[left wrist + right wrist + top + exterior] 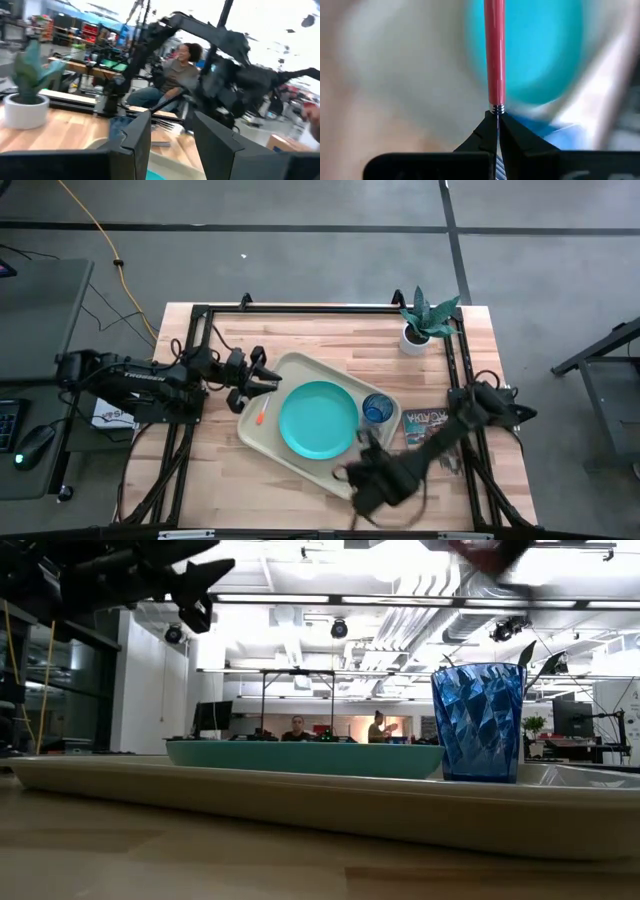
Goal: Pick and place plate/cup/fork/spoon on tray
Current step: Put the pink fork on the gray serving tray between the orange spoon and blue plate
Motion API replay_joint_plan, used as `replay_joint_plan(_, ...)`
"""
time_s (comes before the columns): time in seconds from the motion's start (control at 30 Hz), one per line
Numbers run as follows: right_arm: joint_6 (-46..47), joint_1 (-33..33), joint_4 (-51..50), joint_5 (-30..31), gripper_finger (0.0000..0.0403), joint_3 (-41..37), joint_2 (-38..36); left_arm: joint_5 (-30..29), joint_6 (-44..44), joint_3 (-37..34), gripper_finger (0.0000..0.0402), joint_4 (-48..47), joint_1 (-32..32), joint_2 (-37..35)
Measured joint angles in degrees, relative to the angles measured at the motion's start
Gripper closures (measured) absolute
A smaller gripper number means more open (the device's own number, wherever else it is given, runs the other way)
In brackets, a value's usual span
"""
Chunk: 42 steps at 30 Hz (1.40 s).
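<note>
The right pincer [496, 125] is gripping the fork [495, 55] tightly by its metal neck, red handle pointing out over the teal plate [318, 418], which is lying on the tray [262, 438] beside the blue cup [377, 409]. The left pincer [268, 380] is hovering open above the tray's left edge, holding nothing, near the orange-handled spoon [261, 415].

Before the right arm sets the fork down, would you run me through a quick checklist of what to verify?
1. Right tool shut on the fork: ok.
2. Plate on the tray: ok.
3. Cup upright on the tray beside the plate: ok.
4. Spoon on the tray's left part: ok.
5. Left tool open, over the tray's left edge, apart from the right tool: ok.
6. Exact drop spot under the fork: cannot tell.
</note>
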Motion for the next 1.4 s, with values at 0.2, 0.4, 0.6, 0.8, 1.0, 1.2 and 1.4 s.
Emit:
replay_joint_plan(0.2,-18.2,-6.7,6.8,21.7,0.0403,6.6,-0.1,-0.2,0.2,0.0,0.0275,0.7,-4.6,0.0)
replay_joint_plan(0.4,-38.6,-11.2,18.1,34.9,0.0403,5.7,-0.1,-5.5,-11.9,0.0,0.0275,5.5,-8.4,0.0)
replay_joint_plan(0.6,-47.3,-14.4,19.4,46.2,0.0403,2.7,-0.1,-12.7,-17.7,0.0,0.0275,5.6,-10.9,1.1)
replay_joint_plan(0.8,-53.9,-15.4,21.0,47.3,0.0403,2.6,0.7,-14.4,-20.0,2.7,0.0275,4.5,-11.8,7.7)
replay_joint_plan(1.0,-59.9,-16.3,21.1,48.4,0.0403,2.6,3.6,-12.0,-22.8,8.4,0.0275,4.8,-13.1,15.6)
replay_joint_plan(1.2,-58.4,-15.5,20.6,49.1,0.0403,2.6,3.4,-6.7,-22.9,9.0,0.0275,4.6,-12.8,17.1)
replay_joint_plan(1.4,-59.7,-13.2,18.9,48.2,0.0403,2.7,3.2,-6.7,-22.8,9.0,0.0275,5.1,-12.8,17.1)
